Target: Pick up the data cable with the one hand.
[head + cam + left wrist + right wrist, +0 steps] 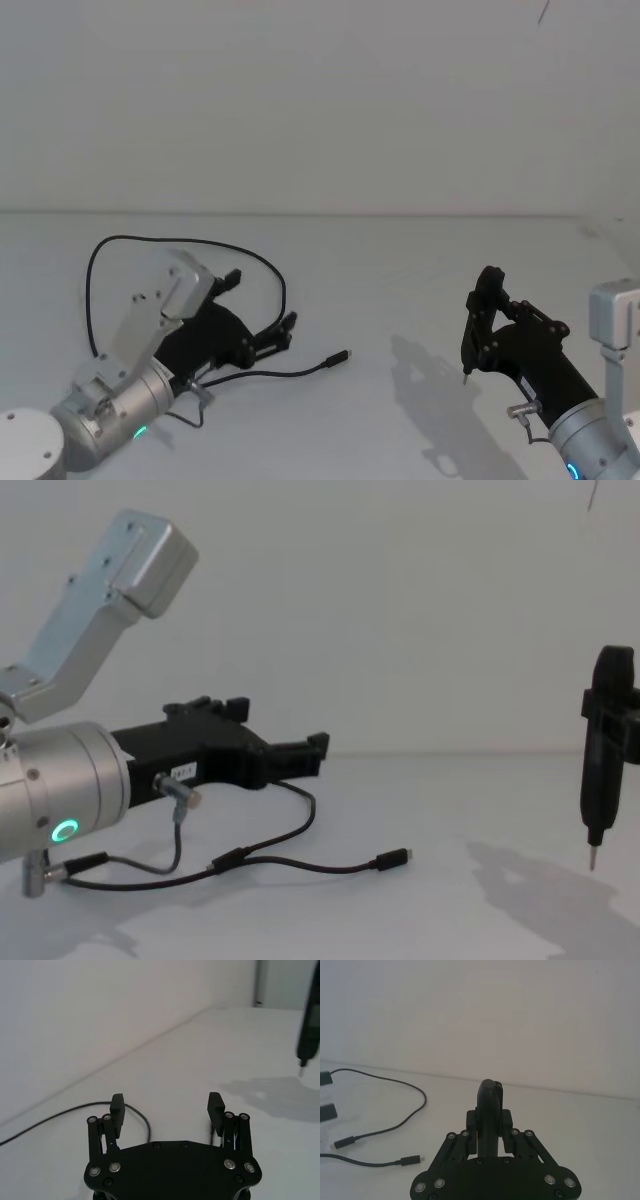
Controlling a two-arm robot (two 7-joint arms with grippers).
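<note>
The data cable [186,242] is thin and black and lies in a wide loop on the white table, with one plug [340,358] to the right of my left gripper. My left gripper [261,302] is open low over the loop. In the left wrist view the cable [144,1124] curves between the spread fingers [117,1106], and I cannot tell whether it touches them. In the chest view the gripper [275,732] sits above the cable [300,863]. My right gripper [493,322] is shut on a black pen-shaped tool [490,1110], far to the right.
A short grey wire [176,832] hangs from the silver left wrist, which has a green ring light [66,830]. The pen tool's tip [590,858] points down above the table. The white table [400,270] is open between the two arms, with a white wall behind.
</note>
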